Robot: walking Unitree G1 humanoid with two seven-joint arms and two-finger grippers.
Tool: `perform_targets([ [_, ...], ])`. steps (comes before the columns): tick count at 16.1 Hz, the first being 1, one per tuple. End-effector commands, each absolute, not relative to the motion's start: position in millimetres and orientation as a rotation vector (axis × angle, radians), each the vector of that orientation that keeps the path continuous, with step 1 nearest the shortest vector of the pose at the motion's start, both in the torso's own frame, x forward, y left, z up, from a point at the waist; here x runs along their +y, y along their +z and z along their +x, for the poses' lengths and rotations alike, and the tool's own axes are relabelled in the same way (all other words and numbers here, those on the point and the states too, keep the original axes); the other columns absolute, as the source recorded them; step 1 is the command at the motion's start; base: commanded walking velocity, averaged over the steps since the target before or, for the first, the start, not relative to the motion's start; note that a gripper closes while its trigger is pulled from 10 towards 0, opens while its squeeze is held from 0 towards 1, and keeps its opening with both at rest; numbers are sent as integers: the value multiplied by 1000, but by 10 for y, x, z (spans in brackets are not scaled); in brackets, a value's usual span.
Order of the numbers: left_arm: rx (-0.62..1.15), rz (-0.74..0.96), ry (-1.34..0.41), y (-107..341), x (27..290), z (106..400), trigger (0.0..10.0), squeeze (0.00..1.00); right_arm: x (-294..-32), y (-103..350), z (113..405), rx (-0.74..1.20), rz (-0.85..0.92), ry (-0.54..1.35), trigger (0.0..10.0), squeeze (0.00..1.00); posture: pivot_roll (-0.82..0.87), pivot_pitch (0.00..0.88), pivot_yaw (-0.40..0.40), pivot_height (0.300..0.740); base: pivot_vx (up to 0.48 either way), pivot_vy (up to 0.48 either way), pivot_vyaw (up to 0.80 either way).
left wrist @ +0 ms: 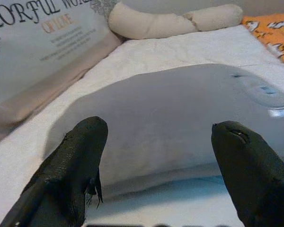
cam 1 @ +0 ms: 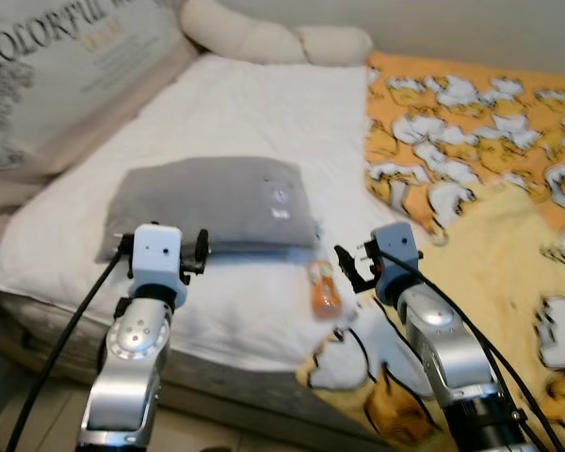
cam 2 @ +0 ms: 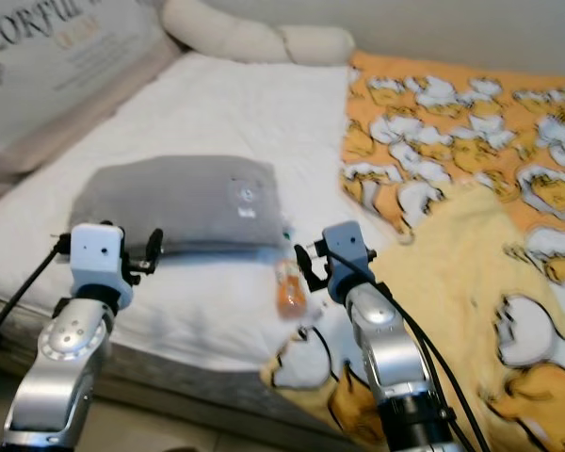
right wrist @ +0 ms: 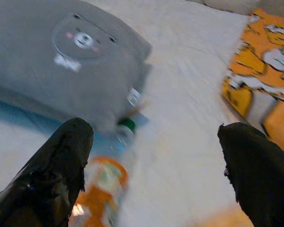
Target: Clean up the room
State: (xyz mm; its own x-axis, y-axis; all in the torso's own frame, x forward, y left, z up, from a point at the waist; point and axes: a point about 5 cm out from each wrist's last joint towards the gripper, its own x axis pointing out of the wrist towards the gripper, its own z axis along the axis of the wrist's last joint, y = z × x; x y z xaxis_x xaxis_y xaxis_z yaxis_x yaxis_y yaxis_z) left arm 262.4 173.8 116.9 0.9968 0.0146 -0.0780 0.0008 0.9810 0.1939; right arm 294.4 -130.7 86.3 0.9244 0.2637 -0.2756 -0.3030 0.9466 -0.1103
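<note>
Left eye view: a bed with a white quilted mattress cover (cam 1: 235, 113) spans the scene. A flat grey fabric cushion (cam 1: 212, 202) lies near the front edge of the bed, with a small round bear patch (right wrist: 80, 39) on its top face. Just beside the cushion's corner, at about 4 o'clock from it, a small clear plastic bottle with an orange label and green cap (cam 1: 324, 288) lies on its side on the white cover; cap end toward the cushion, seemingly touching it in the right wrist view, though blur makes that uncertain.

An orange-and-yellow blanket printed with white cartoon figures (cam 1: 480, 151) covers the bed from 12 to 5 o'clock of the bottle. A long cream bolster pillow (cam 1: 273, 40) sits at the head, at 12 o'clock of the cushion. A large pale pillow with printed lettering (cam 1: 66, 66) leans at 10 o'clock of the cushion.

Left gripper (left wrist: 156, 156): fingers spread wide, nothing between them, pointed at the near edge of the grey cushion, apart from it.

Right gripper (right wrist: 156, 165): fingers spread wide, holding nothing, hovering just at 3 o'clock of the bottle, over the white cover by the blanket's edge. One finger (right wrist: 57, 165) overlaps the bottle's label end in the wrist view; cannot tell if they touch.
</note>
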Motion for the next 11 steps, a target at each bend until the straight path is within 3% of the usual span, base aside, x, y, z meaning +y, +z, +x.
perform_targets([
  [1,113,219,-25,1131,1748,2619,10000,0,-1235,847,2942,293,-148,319,10000,0,39,0,12,740,0,0,0],
  [2,129,244,-95,1097,1710,2602,10000,0,-1221,830,2945,328,-117,325,10000,0,40,0,14,740,0,0,0],
  [3,144,268,-181,1077,1673,2583,10000,0,-1210,792,2955,387,-108,339,10000,1000,43,0,15,740,0,0,0],
  [9,263,347,-561,1045,1619,2579,10000,0,-1237,614,3218,637,-79,256,10000,1000,54,0,19,740,0,0,0],
  [10,289,368,-614,1037,1632,2568,10000,0,-1217,573,3265,677,-68,274,10000,620,54,0,24,740,0,0,0],
  [11,310,381,-655,1037,1650,2552,10000,0,-1196,532,3301,708,-90,280,10000,0,51,0,30,740,0,0,0],
])
